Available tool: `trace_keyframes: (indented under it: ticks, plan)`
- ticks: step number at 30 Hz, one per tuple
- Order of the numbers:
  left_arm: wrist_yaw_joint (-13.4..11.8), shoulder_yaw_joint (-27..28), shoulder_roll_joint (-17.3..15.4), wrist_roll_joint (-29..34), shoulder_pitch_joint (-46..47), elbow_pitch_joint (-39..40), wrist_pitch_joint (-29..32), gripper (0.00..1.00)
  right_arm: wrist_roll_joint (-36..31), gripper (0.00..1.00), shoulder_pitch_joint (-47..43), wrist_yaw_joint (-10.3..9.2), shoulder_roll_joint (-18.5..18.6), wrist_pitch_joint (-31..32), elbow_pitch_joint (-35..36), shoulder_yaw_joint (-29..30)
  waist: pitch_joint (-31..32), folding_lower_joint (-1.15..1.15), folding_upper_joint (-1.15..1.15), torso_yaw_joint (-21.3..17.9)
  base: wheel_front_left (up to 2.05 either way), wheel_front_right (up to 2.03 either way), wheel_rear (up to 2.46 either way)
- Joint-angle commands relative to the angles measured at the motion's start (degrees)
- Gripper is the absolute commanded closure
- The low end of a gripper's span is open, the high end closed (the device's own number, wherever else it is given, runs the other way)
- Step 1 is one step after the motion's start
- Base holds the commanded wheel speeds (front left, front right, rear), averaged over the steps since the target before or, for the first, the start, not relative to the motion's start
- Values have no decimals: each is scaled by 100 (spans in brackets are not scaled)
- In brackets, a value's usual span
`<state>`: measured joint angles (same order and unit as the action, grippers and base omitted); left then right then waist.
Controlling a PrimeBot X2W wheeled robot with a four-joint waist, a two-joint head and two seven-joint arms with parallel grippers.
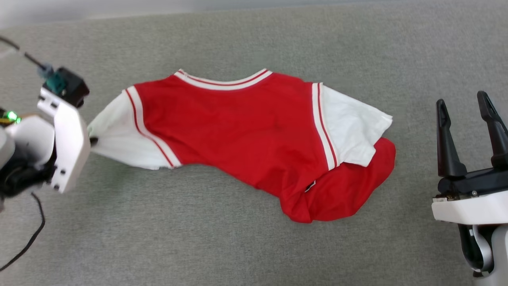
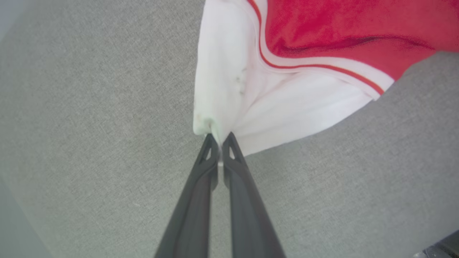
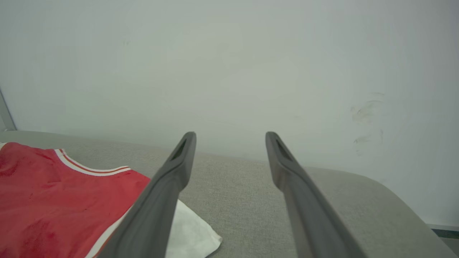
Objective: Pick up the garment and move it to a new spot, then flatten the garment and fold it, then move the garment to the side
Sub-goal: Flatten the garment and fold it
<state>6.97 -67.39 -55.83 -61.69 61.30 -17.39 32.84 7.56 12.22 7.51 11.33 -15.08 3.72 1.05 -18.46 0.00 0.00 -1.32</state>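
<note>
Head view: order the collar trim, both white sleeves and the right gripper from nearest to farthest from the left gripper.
1. Left-side white sleeve, pinched in the left gripper.
2. Collar trim, upper middle.
3. Right-side white sleeve, across the garment.
4. Right gripper, far right, open.

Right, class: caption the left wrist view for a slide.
Left gripper shut on the jersey at its white sleeve.

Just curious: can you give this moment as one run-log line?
left gripper: shut on red jersey sleeve | right gripper: open, apart from it | red jersey: rumpled on grey surface
</note>
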Motion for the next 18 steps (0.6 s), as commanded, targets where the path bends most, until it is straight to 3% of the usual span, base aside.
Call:
trace_keyframes:
  ticks: [1,6,10,18]
  plan:
    - [-44,6,-115,-26,-116,115,-11,100,-1,0,-86,-4,-33,-13,-1,16,79,0,0,66,0,0,0]
    - [-371,-37,-615,-319,-617,776,-45,100,19,0,-157,-4,-48,-13,2,23,157,0,0,97,0,0,0]
    - [-630,-130,-748,-475,-1018,874,-143,100,43,0,-185,-4,-3,-13,-6,13,153,0,0,83,0,0,0]
    - [-841,-288,-246,-714,-1617,42,-339,100,35,0,-79,-4,69,-13,-85,-55,74,0,0,-15,0,0,0]
